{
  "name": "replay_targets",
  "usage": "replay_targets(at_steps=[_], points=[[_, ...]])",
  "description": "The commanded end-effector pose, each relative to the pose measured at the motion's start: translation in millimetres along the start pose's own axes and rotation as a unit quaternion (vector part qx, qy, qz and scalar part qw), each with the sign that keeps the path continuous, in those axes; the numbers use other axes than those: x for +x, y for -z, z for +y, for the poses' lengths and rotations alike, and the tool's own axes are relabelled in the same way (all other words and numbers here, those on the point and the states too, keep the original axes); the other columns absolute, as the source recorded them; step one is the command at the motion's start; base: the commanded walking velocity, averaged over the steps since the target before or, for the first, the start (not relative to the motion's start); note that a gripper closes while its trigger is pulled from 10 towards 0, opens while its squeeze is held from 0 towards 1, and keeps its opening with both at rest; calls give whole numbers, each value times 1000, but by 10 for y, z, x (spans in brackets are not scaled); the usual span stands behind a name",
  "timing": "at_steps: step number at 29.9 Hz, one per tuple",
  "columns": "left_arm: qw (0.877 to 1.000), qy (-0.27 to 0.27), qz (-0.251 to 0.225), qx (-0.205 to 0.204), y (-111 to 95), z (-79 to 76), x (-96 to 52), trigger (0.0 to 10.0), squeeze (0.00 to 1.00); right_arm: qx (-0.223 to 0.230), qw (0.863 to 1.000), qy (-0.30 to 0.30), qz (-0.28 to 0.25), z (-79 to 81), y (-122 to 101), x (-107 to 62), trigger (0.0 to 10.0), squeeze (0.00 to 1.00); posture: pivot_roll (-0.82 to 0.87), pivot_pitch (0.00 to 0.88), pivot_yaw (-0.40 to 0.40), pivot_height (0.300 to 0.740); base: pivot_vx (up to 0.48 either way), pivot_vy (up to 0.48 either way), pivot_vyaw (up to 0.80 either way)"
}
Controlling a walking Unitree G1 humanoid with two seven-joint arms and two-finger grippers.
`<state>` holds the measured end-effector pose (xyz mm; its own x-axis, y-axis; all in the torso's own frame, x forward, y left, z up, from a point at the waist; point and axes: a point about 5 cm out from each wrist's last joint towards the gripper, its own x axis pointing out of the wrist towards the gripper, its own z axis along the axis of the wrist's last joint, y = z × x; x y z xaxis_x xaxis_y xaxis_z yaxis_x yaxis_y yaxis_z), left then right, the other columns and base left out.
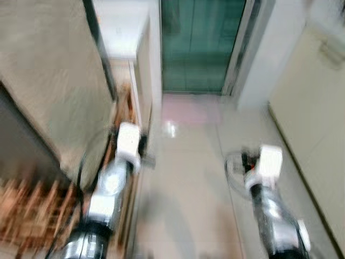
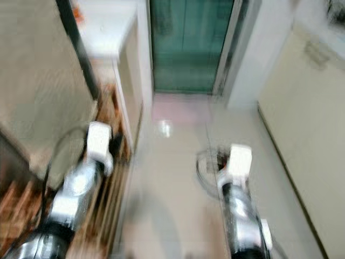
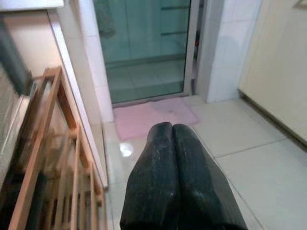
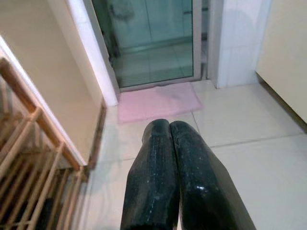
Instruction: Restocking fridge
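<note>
While the head views smear with blur, both silver arms reach forward over a pale tiled floor, and no fridge can be made out here, so where it stands I cannot tell. The left gripper has its black fingers pressed together, holding nothing. The right gripper has its fingers together too, also holding nothing. Ahead of both lies a pink mat at the foot of a green glass door. The wrist views show sharply what the head views blur: a wooden slatted rack just beside the left arm (its bars tilted across the picture), and a cream cabinet front on the right.
</note>
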<state>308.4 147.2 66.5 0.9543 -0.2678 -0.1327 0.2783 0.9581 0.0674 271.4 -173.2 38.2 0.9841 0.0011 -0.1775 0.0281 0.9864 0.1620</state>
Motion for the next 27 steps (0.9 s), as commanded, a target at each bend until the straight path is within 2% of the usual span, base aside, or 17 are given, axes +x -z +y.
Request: replay_targets(at_steps=[1, 17, 24, 27], points=[[1000, -2, -3, 1, -14, -5, 7, 10000, 0, -3, 1000, -3, -5, -6, -31, 15, 10000, 0, 8, 0, 2, 740, -285, 0, 0], [1000, -1, -3, 4, -18, -14, 9, 10000, 0, -4, 1000, -2, -4, -3, -24, 18, 10000, 0, 11, 0, 4, 740, -283, 0, 0], [1000, 2, 8, -4, 9, -11, 16, 10000, 0, -13, 1000, -8, 2, 14, -13, 29, 10000, 0, 13, 0, 3, 740, 0, 0, 654], [1000, 2, 9, 8, 8, -8, 15, 10000, 0, -16, 1000, -13, 4, 20, -10, 33, 10000, 0, 13, 0, 3, 740, 0, 0, 744]])
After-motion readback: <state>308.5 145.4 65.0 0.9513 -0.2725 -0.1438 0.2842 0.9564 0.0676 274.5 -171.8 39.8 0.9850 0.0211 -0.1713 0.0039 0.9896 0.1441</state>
